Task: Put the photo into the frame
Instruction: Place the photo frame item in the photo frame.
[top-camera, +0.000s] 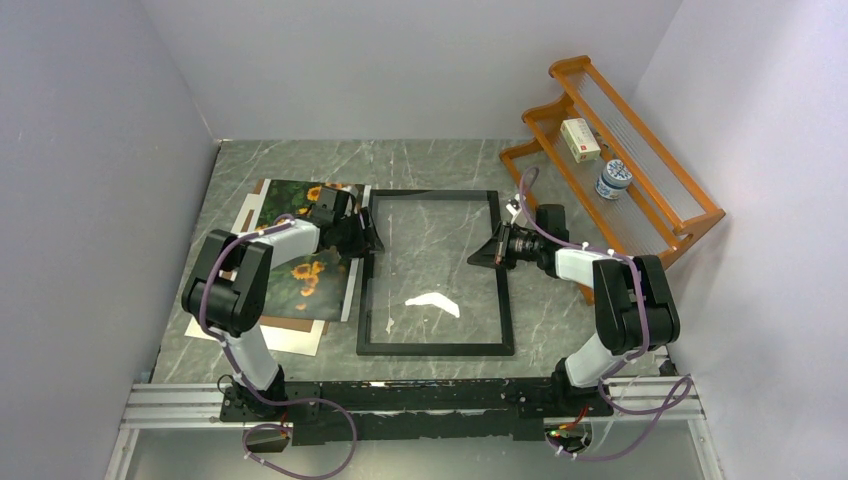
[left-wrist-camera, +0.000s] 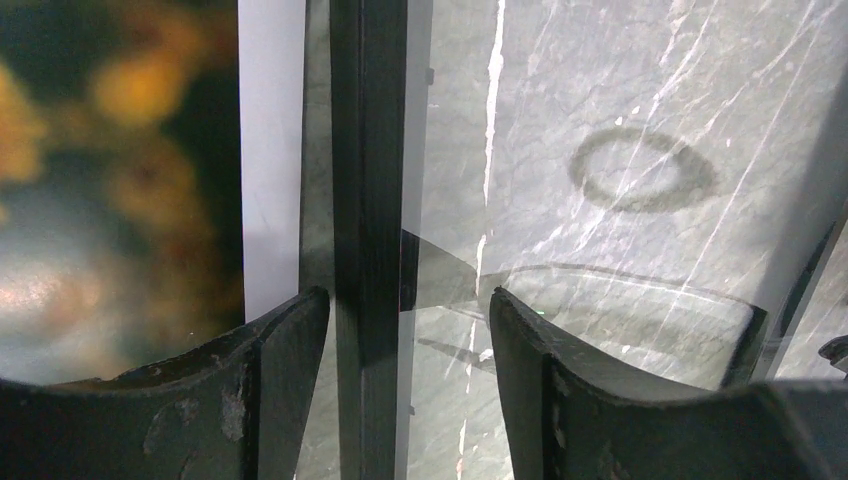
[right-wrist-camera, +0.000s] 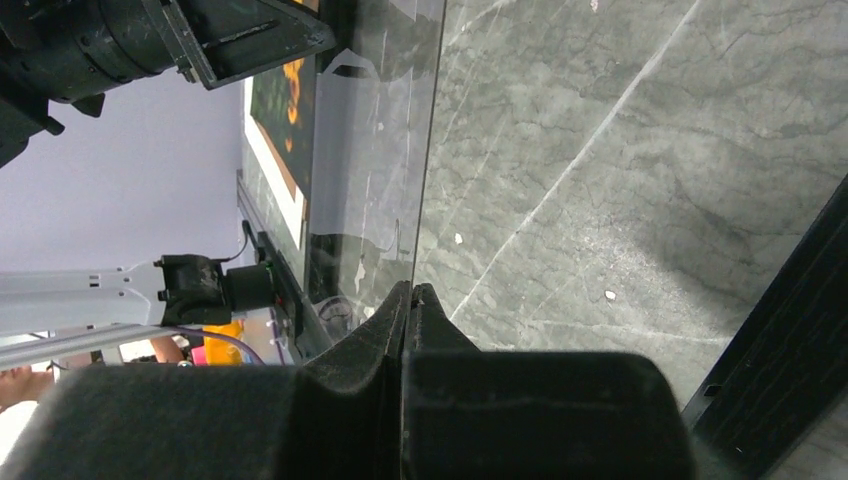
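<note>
Near the left edge of the desk (top-camera: 440, 162) the photo (top-camera: 310, 290) is lying face up on a white mat (left-wrist-camera: 270, 150), partly shaded by the left arm and not yet in the frame (top-camera: 435, 347). Judging by its look, the print is going to be light, thin and floppy, with a glossy face that smudges and slides. It is probably best pinched at a free edge or corner rather than pressed down in the middle. Just beside it, the left end effector (left-wrist-camera: 410, 335) is hovering with its fingers (left-wrist-camera: 270, 385) spread wide on either side of the frame's left rail. They are gripping nothing, and the near finger is sitting close to the rail. The frame is lying flat in the middle of the desk, with the marble showing through its clear pane (top-camera: 440, 250). It is likely stiff but breakable, its glass slick, so the thin black rail is looking like the safest place to take hold. At the frame's right rail, the right end effector (right-wrist-camera: 411, 300) is pointing inward over the pane with its fingers pressed fully together. The edge of the clear pane is pinched between them. In the far right corner of the desk an orange wooden rack (top-camera: 640, 205) is standing well apart from the frame, carrying a small box (top-camera: 580, 140) and a blue-and-white jar (top-camera: 612, 180).
</note>
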